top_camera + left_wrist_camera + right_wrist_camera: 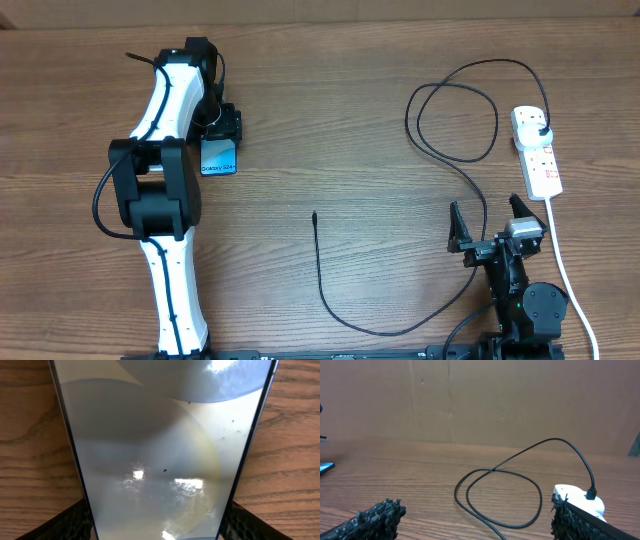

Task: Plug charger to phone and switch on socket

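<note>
The left arm stretches far, the left gripper (221, 136) astride the phone (219, 162) edges; a firm grip I cannot tell. The right gripper (487, 213) sits near, wide open and empty; open desk (330, 130) lies between.

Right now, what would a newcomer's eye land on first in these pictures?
The phone on the left of the table, with the left gripper astride it, fingers at both edges. Then the black cable looping from the white power strip at the right, its free tip lying loose mid-table. The right gripper hangs open near the strip.
</note>
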You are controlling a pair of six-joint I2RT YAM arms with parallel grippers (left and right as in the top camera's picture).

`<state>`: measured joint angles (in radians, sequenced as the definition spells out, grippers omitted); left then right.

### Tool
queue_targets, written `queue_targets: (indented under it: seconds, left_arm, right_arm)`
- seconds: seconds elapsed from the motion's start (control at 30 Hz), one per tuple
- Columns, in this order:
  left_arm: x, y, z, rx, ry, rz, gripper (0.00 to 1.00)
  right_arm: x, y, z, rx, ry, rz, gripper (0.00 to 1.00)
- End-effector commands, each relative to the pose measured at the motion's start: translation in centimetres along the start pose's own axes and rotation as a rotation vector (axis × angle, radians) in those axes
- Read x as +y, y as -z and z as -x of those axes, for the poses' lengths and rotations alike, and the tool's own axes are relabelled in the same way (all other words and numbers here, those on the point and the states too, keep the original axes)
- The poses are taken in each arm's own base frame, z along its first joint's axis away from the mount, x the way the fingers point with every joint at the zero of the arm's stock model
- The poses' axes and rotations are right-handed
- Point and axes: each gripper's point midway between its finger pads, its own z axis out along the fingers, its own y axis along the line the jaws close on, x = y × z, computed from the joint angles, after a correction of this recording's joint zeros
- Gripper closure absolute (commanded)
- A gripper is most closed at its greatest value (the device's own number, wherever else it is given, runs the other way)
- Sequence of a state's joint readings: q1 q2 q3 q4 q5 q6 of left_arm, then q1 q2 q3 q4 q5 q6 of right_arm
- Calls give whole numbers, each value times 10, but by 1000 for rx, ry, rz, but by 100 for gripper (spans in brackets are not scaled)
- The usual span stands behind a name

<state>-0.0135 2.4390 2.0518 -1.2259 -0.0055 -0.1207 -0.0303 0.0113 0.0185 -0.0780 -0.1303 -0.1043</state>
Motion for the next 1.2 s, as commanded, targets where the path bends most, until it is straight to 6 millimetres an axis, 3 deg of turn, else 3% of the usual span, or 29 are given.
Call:
queue_targets:
  seconds: [0.0, 0.2, 0.37, 0.83, 1.17]
  left_arm:
    - [-6, -28, -12, 75, -19, -15, 46]
    - [-6, -28, -12, 74, -19, -16, 70]
    - [-6, -28, -12, 75, -27, -15, 96]
    - [-3, -26, -13, 80, -49, -5, 96]
    - [-4, -7, 0, 37, -49, -2, 96]
  right_arm:
    - [1, 0, -3, -1, -6, 5, 0]
    - [1, 0, -3, -1, -6, 5, 0]
    - [1, 0, -3, -1, -7, 5, 0]
    - [1, 0, -3, -1, -6, 5, 0]
    - [1, 0, -3, -1, -6, 5, 0]
